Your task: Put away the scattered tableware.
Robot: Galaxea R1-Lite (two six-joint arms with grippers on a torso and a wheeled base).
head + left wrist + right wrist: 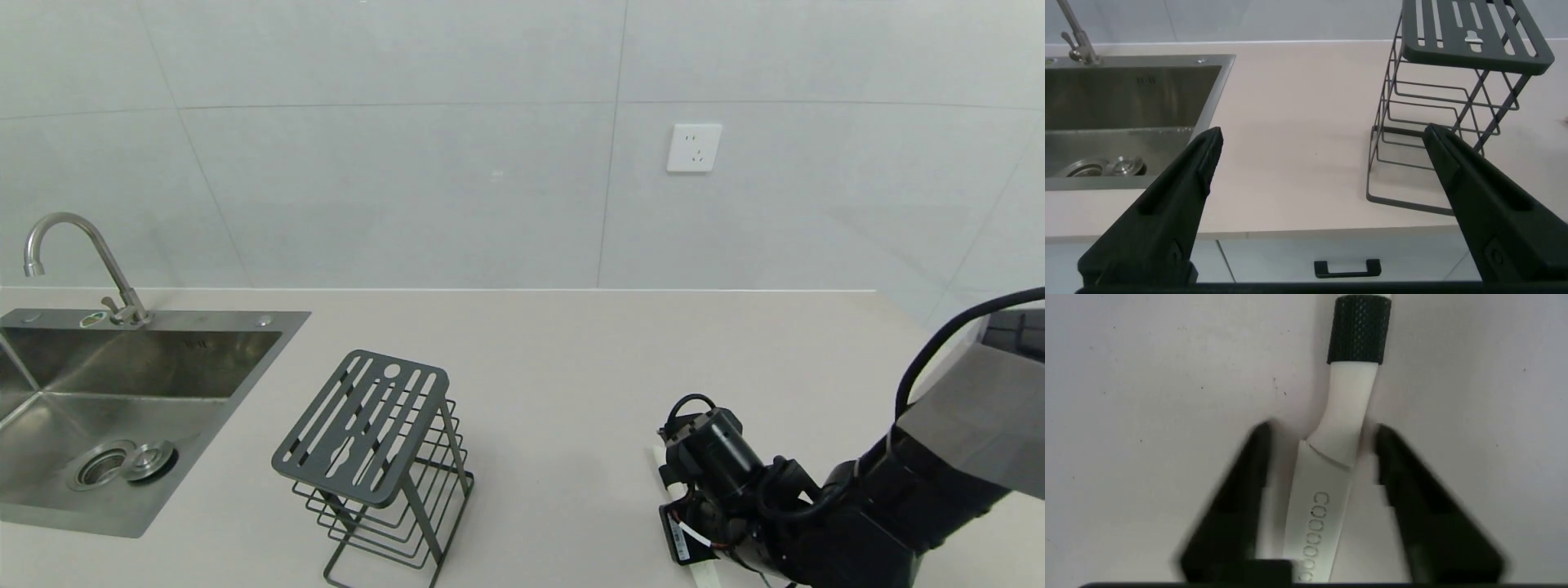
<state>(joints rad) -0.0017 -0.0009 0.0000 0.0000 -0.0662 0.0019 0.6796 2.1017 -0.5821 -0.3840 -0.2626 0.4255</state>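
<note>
A knife (1341,449) with a white blade and a white handle with a black knurled band lies flat on the pale counter. My right gripper (1323,437) is closing and straddles it where blade meets handle, one finger on each side with a narrow gap. In the head view the right arm's wrist (710,482) points down at the counter's front right, and white bits of the knife (660,463) stick out from under it. My left gripper (1323,139) hangs open and empty in front of the counter's edge, between sink and rack.
A dark wire rack (371,457) with a slotted top stands mid-counter, also in the left wrist view (1454,98). A steel sink (163,327) with a faucet (73,245) fills the left. A drawer handle (1347,268) sits below the counter edge.
</note>
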